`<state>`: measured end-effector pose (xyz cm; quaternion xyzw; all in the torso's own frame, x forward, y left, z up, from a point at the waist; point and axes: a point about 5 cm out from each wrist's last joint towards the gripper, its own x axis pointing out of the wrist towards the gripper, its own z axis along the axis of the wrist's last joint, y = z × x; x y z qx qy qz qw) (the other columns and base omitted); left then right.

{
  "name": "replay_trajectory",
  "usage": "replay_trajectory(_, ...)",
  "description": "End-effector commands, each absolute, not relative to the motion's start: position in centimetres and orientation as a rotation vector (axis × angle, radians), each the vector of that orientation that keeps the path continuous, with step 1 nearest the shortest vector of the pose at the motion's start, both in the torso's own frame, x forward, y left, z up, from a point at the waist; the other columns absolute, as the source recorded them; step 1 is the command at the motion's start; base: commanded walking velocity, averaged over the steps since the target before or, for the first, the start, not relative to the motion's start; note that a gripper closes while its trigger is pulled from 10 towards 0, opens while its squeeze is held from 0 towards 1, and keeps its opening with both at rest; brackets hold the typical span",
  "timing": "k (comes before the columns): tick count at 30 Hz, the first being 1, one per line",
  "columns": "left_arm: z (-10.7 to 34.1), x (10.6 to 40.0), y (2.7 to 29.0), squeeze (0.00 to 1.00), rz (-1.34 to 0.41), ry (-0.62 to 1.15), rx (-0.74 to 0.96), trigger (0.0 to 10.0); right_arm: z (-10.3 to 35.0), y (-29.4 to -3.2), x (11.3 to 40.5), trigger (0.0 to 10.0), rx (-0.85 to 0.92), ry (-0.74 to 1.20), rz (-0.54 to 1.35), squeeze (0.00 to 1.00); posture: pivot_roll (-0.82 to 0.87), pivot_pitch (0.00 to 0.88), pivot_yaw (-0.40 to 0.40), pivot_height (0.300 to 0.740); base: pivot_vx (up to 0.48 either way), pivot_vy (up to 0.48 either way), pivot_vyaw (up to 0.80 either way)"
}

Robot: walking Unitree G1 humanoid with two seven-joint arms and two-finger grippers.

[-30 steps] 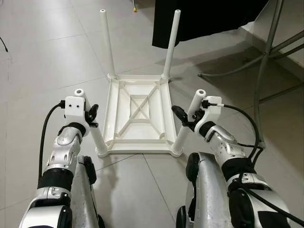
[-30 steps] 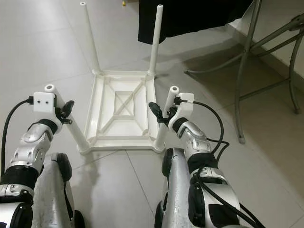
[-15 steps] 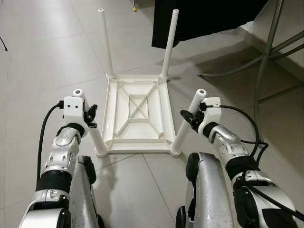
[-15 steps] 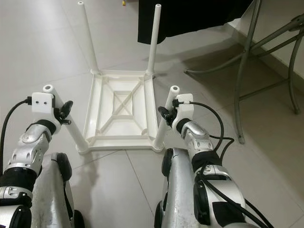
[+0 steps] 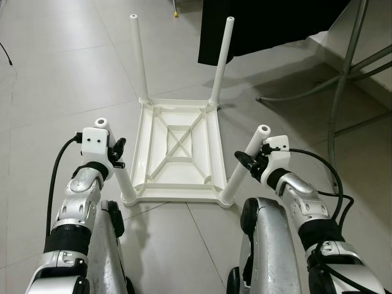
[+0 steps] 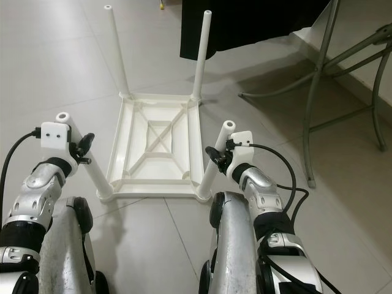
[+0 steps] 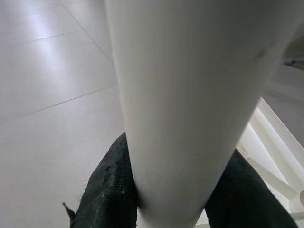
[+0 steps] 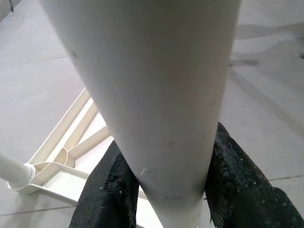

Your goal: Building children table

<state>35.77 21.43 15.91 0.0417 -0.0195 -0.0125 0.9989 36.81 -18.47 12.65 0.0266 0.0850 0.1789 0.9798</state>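
A small white plastic table lies upside down on the tiled floor, its underside frame facing up. Two far legs stand upright at the back corners. My left gripper is shut on the near left leg. My right gripper is shut on the near right leg, which leans outward. In the wrist views each white leg sits between two black fingers, pressed on both sides.
A black cloth hangs at the back right. Grey metal frame legs stand on the right, close to the table. Open tiled floor stretches to the left and behind.
My right gripper has slid down and outward along the near right leg, and the leg top now stands clear above it. The left gripper has held its place.
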Motion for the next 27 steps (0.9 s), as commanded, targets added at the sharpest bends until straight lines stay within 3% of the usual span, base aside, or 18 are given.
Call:
replay_trajectory(1,12.0,34.7,19.8,0.00,-0.103,0.119,0.106,10.0,7.8,-17.3,35.0,10.0,0.116,0.374,0.372,0.00,0.06,0.266,-0.087,0.350,0.000,0.000,0.00)
replay_trajectory(11,10.1,33.3,18.2,0.00,-0.144,0.169,0.106,10.0,6.6,-17.1,34.2,10.0,0.161,0.411,0.329,0.00,0.08,0.284,-0.090,0.385,0.000,0.000,0.00)
replay_trajectory(27,9.2,31.9,18.8,0.00,-0.133,0.214,0.106,10.0,4.7,-16.9,31.9,10.0,0.199,0.451,0.313,0.00,0.08,0.382,-0.092,0.430,0.000,0.000,0.00)
